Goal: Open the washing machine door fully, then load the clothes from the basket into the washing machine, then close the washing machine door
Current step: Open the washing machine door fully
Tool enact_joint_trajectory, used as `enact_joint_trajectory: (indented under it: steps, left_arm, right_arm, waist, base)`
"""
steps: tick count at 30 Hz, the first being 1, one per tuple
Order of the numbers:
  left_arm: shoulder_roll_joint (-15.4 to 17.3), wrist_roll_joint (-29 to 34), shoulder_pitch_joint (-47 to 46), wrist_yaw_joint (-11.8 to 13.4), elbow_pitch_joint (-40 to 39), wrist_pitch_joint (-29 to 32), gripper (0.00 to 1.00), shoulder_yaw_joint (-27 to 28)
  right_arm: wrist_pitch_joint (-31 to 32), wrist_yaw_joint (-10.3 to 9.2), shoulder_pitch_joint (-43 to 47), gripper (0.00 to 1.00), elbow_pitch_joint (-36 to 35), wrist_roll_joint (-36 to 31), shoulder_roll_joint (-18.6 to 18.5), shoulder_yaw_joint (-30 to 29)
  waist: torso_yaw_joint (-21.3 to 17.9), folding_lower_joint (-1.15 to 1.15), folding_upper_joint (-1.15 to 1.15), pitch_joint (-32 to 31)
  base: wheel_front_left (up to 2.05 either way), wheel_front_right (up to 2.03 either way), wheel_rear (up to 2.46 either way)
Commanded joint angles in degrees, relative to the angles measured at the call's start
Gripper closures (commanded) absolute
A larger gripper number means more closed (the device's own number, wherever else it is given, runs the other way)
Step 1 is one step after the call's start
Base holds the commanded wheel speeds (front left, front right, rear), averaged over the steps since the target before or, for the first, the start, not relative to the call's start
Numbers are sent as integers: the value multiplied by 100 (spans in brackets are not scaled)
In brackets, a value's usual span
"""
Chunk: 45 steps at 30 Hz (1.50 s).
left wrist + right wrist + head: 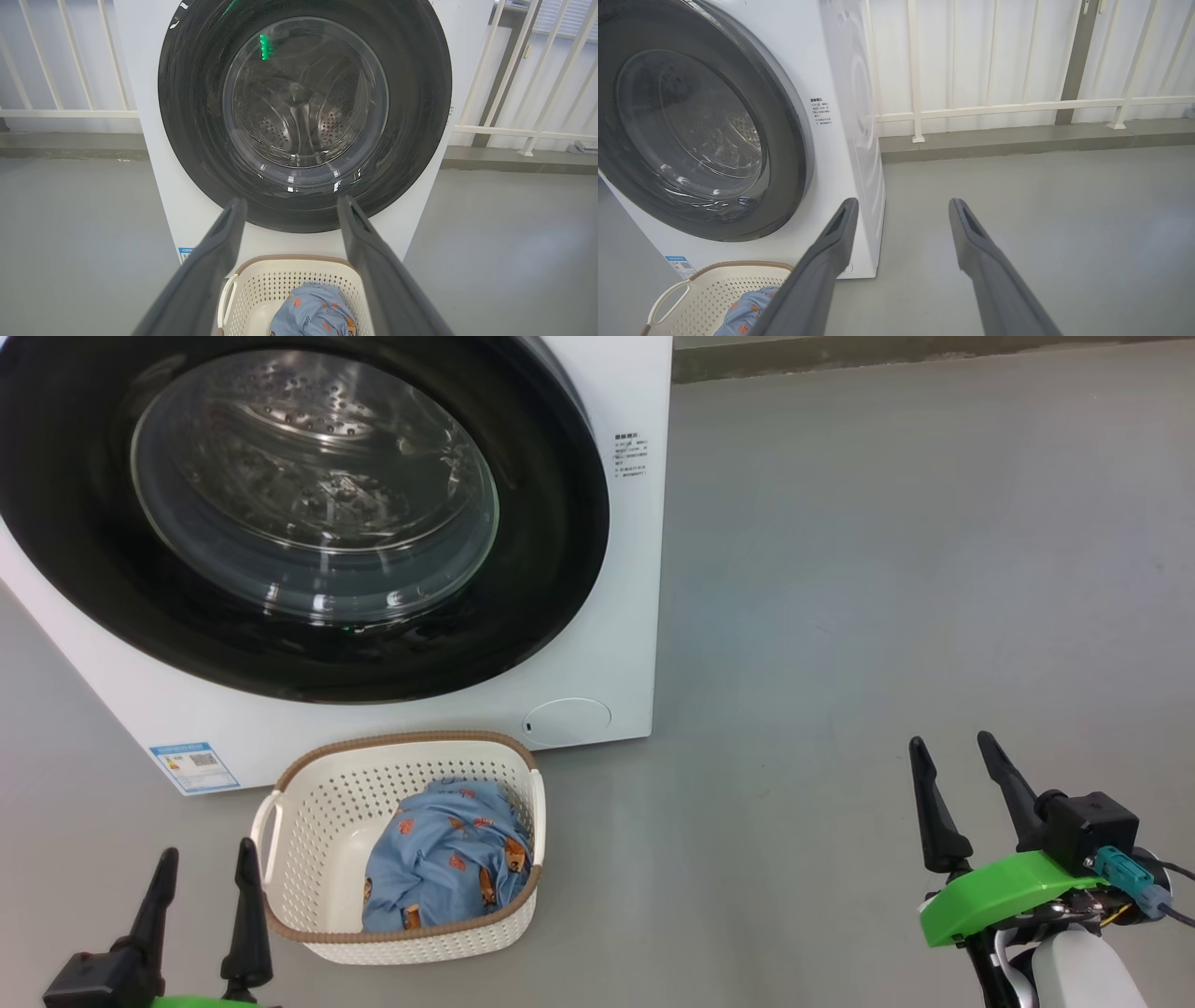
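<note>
Door-opening step, I judge: the washing machine door (pixel 308 513) sits closed, so my left gripper (pixel 207 849) or right gripper (pixel 950 740), both spread and empty, must catch its rim.

Small print (pixel 632 455) on washing machine (pixel 616 644), blue sticker (pixel 194 766), both unreadable

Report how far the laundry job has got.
Done: nothing; the washing machine door sits shut on the washing machine. In hand: nothing; left gripper and right gripper are open and empty. Left: open the door, move the clothes out of the basket into the machine, close the door.
</note>
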Motion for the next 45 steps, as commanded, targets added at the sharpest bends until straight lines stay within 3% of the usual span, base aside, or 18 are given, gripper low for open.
enact_joint_trajectory:
  steps: [1,14,22,34,41,42,43,44,45]
  left_arm:
    - [80,29,-138,-10,-173,-47,0,182]
    - [62,101,-84,-15,-255,-47,0,118]
    - [53,57,-15,-16,-308,-47,0,8]
    - [21,-44,-5,-17,-349,-47,0,-150]
    - [2,-90,-58,-17,-327,-47,0,-220]
    - [-1,-93,-68,-17,-329,-47,0,-232]
    - [-4,-100,-79,-17,-326,-47,0,-244]
    - [-7,-107,-93,-17,-324,-47,0,-262]
    - [-11,-114,-109,-17,-320,-47,0,-281]
  right_arm:
    - [-69,-8,-114,0,-171,-13,2,170]
    - [-69,-8,-119,0,-201,30,2,166]
    - [-69,-8,-299,0,-182,496,2,182]
    - [-69,-8,-1005,0,20,2127,2,13]
    - [-19,-8,-1624,0,555,3855,2,35]
    - [31,-8,-1724,13,631,4088,2,43]
    - [78,-8,-1823,51,715,4283,2,33]
    - [138,-8,-1932,69,793,4503,2,21]
    - [200,-8,-2041,100,870,4710,2,3]
  waist:
    - [-1,0,0,1]
    - [23,0,0,-8]
    - [60,0,0,32]
    - [222,0,0,246]
    - [353,0,0,387]
    - [367,0,0,420]
    - [384,0,0,452]
    - [407,0,0,486]
    - [430,0,0,519]
  base:
    - [0,0,0]
    - [0,0,0]
    - [0,0,0]
    - [0,0,0]
    - [0,0,0]
    - [0,0,0]
    - [0,0,0]
    - [0,0,0]
    - [0,0,0]
